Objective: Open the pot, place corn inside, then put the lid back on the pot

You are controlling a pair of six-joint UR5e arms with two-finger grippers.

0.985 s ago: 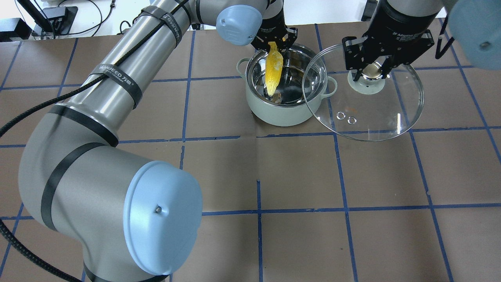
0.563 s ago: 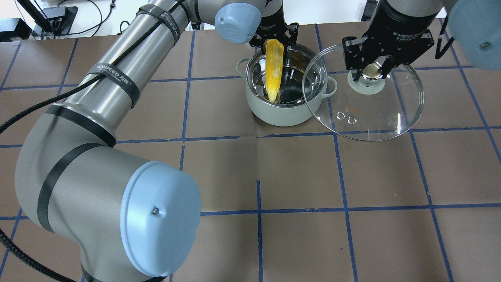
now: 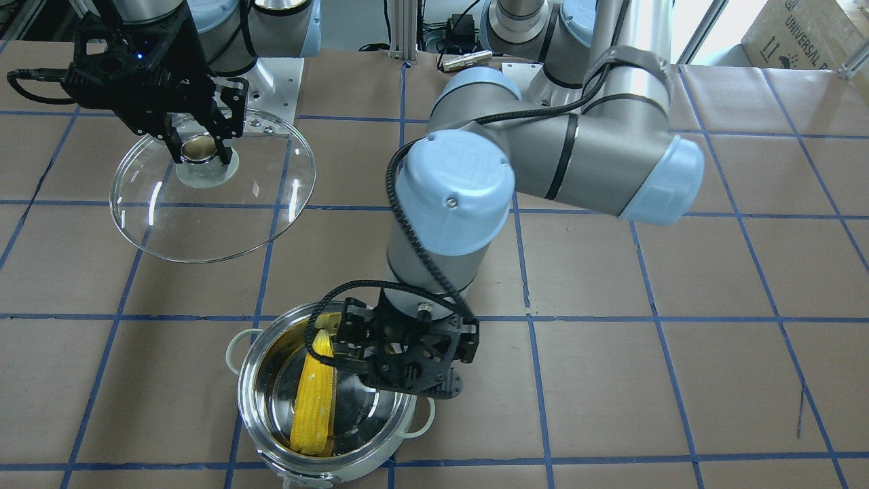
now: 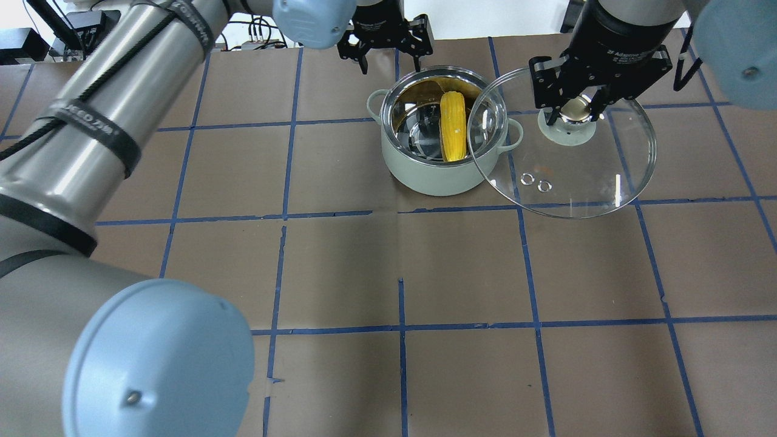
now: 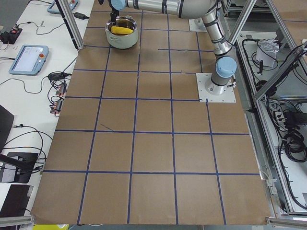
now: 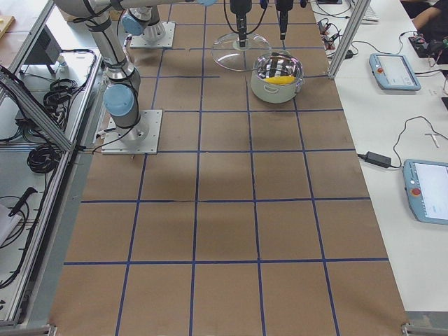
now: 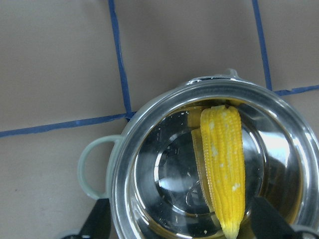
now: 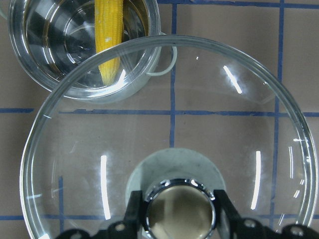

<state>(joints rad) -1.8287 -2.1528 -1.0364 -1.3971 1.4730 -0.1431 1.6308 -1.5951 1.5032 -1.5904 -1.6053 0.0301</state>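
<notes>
Overhead exterior shows the left arm (image 4: 91, 121) pulled back from the pot (image 4: 425, 176). A second ago it held the corn (image 4: 453, 126) upright over the opening. Now the cob lies inside, along the pot's right half, tip toward the robot. The left gripper (image 4: 391, 59) has let go and hangs past the far rim, jaws spread wide with nothing between them. The lid (image 4: 583, 176) has not moved: it hangs just right of the pot, its edge overlapping the rim, with the right gripper (image 4: 575, 108) clamped on the knob (image 8: 180, 211). So the middle step looks done, and only putting the lid back on remains.

Of the writing, a cardboard box (image 3: 808, 27) off the table reads "UNIVERSAL". The right gripper's body is printed "2F Adaptive". The left arm's black strap (image 4: 100, 128) carries white lettering, perhaps ending "EED", too skewed to read surely.
</notes>
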